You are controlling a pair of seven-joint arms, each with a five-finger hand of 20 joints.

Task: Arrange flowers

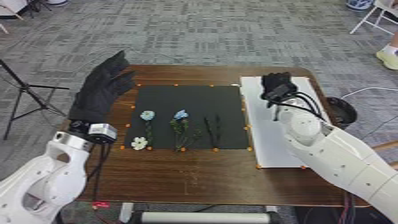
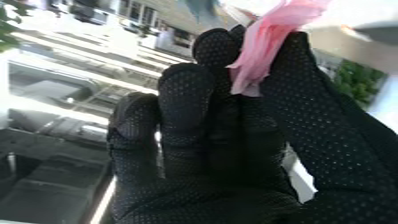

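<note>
Right hand [image 2: 186, 115] pinches a pink flower [image 2: 266, 45] over the white board [image 1: 277, 152], thumb against fingers, probably to spare its thin petals. Left hand [image 1: 98, 92], fingers straight, hangs at the worktop's [image 1: 178, 175] left side, presumably leaving room. Blue flowers [image 1: 181, 114] and a white flower [image 1: 139, 143] lie spaced on the black mat [image 1: 195, 94], likely for easy picking. Brown wood; grey carpet [image 1: 204, 32] beyond.
</note>
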